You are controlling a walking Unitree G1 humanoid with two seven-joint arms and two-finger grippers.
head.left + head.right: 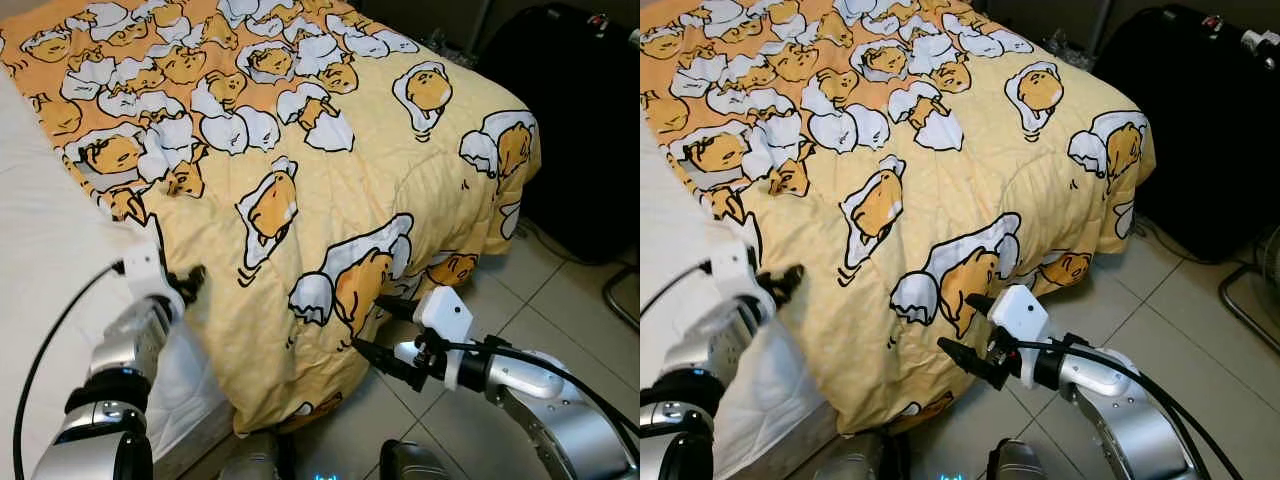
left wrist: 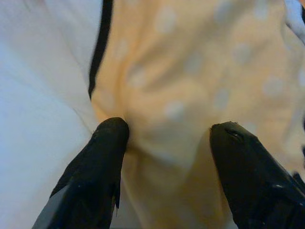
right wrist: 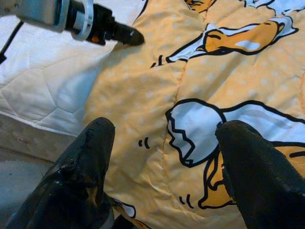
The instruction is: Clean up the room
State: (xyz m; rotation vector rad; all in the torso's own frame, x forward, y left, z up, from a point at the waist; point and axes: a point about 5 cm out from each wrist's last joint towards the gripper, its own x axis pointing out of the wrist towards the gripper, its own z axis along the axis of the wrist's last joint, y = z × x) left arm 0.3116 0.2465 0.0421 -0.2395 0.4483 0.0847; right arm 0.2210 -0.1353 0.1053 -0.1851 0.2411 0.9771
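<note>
blanket: yellow-orange quilt (image 1: pixel 330 150) with cartoon egg print lay spread over the bed, its near edge draped over the bed's corner down toward the floor.
mattress: white quilted mattress (image 1: pixel 40 250) was bare along our left side, next to the blanket's edge.
left gripper: our left gripper (image 1: pixel 190 282) sat at the blanket's left edge, right where yellow fabric met white mattress. In the left wrist view the two black fingers (image 2: pixel 102 157) were spread with the blanket lying beyond them; nothing was between them, and we saw no pinch yet.
right gripper: our right gripper (image 1: pixel 378 328) hovered at the hanging front of the blanket, near an egg figure. Fingers (image 3: pixel 90 157) were parted wide and holding nothing.
floor: light tiled floor (image 1: pixel 500 310) ran along the bed's right side.
suitcase: a black bag or case (image 1: pixel 580 110) stood beyond the bed's far right corner, just beside the draped blanket.
</note>
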